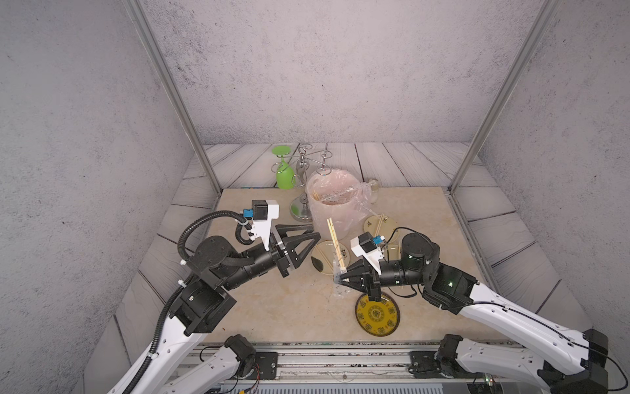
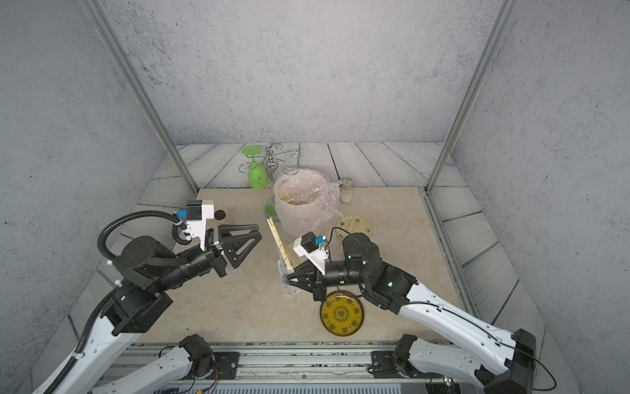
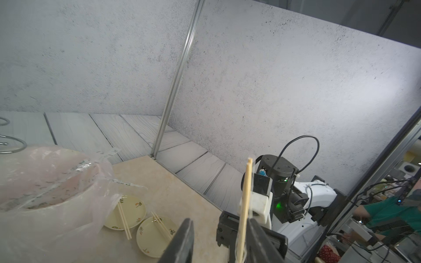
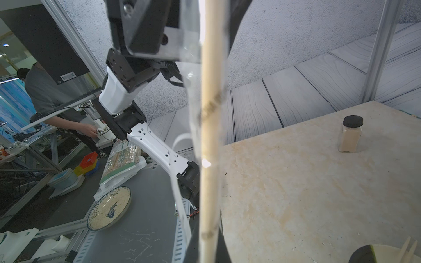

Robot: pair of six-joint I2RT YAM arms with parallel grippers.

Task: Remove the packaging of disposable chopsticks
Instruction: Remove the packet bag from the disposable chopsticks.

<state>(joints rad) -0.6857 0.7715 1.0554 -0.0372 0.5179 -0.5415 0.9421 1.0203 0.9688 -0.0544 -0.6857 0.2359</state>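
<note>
A: The right gripper (image 1: 338, 277) is clamped tight on the low end of the disposable chopsticks (image 1: 335, 244), just in front of the bagged bucket (image 1: 322, 218). The packaging (image 4: 193, 123) bunches there and hangs below.
B: And the left gripper (image 1: 316, 230)?
A: Half-open, empty, beside the bucket, just short of the bare sticks.
B: Risk?
A: I judge that if it pinches off-centre, the pair levers out of the clamp and topples against the bucket. If the clamp bites wood through the film, a pull drags both.
</note>
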